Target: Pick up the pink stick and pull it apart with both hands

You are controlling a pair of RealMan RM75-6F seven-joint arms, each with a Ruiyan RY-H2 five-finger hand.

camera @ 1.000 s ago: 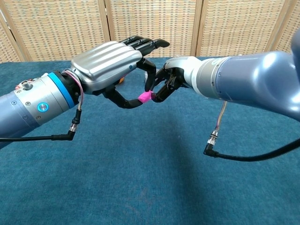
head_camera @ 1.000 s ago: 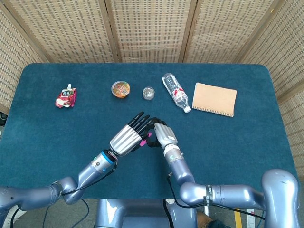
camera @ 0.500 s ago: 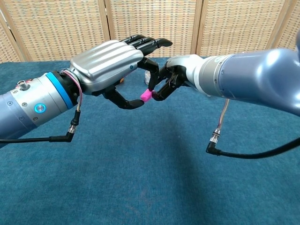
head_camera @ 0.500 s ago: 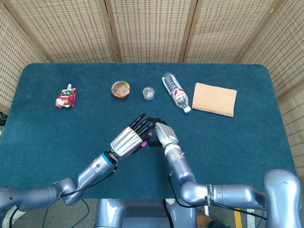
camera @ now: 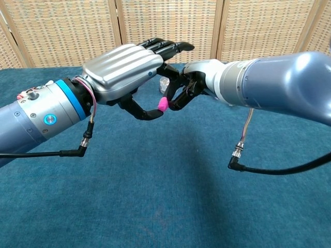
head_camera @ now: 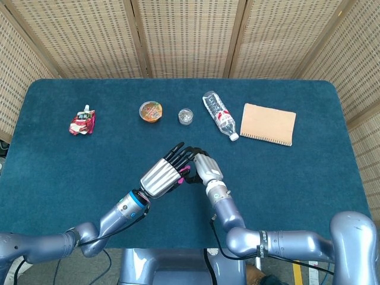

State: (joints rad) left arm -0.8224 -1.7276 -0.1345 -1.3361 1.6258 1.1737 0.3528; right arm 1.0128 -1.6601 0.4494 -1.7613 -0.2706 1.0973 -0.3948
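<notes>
The pink stick (camera: 163, 104) is short and hangs above the blue table, mostly hidden between the two hands. In the head view only a small tip of the pink stick (head_camera: 180, 177) shows. My left hand (camera: 124, 72) pinches the stick's lower left end between thumb and a curled finger, the other fingers stretched out above. My right hand (camera: 195, 87) grips the other end with its fingers curled in. Seen from the head camera, my left hand (head_camera: 162, 175) and my right hand (head_camera: 203, 167) touch each other near the table's front middle.
Along the far side of the table (head_camera: 309, 172) lie a red pouch (head_camera: 82, 120), a small round cup (head_camera: 151, 111), a tiny jar (head_camera: 186, 116), a water bottle (head_camera: 219, 115) on its side and a tan notebook (head_camera: 268, 124). A cable (camera: 243, 150) hangs from my right arm.
My left hand has drifted slightly right, and my right hand has stayed in place. The pink stick has tipped more upright and less of it shows between the fingers.
</notes>
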